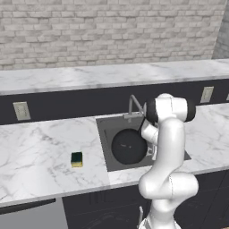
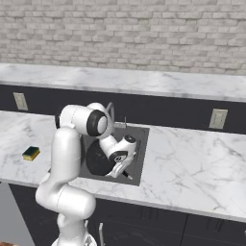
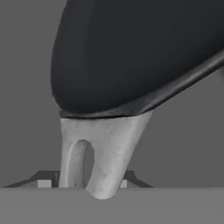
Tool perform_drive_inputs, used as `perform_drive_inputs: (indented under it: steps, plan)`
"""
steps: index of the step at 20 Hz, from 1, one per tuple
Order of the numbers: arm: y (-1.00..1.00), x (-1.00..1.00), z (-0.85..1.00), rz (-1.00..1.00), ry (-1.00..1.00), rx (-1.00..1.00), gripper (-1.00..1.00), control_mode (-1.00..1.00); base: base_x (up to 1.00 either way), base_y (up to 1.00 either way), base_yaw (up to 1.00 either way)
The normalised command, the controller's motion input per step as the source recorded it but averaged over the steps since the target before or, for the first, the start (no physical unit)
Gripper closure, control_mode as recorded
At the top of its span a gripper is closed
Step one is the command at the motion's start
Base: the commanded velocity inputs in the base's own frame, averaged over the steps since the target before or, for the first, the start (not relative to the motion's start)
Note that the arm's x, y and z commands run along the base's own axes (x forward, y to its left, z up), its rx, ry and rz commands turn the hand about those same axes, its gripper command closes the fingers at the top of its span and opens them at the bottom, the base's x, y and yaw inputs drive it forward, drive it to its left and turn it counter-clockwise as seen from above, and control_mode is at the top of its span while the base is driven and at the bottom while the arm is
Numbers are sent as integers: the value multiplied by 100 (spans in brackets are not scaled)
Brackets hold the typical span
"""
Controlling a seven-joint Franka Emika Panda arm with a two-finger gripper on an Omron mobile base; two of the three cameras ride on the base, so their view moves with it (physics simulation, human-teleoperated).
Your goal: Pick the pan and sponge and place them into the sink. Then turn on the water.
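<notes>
The black round pan [image 1: 127, 145] lies low inside the dark grey sink [image 1: 103, 132], under the thin grey faucet [image 1: 134, 105]. My gripper [image 2: 122, 169] reaches down at the pan's right side in the right base view, where the pan [image 2: 98, 161] shows behind my wrist. In the hand view my gripper [image 3: 83, 183] is shut on the pan's pale grey handle [image 3: 107, 148], one fingertip on each side, with the pan's black body [image 3: 131, 52] just beyond. The green and yellow sponge [image 1: 77, 159] sits on the marble counter, left of the sink. No water runs.
Marble counter [image 1: 36, 147] stretches to both sides of the sink [image 2: 140, 144]. The sponge [image 2: 31, 153] lies near the counter's front left. Wall outlets [image 1: 21, 110] [image 1: 206, 94] sit on the dark backsplash below a raised ledge and brick wall.
</notes>
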Motion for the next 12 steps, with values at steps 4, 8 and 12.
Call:
perform_drive_inputs:
  steps: [4,8,12]
  plan:
    - [3,22,-15,3,1,1,-100,-100,0,0,0]
    - [2,-2,8,4,-3,3,-100,-100,0,0,0]
    - [0,-5,57,4,-8,5,-100,-100,0,0,0]
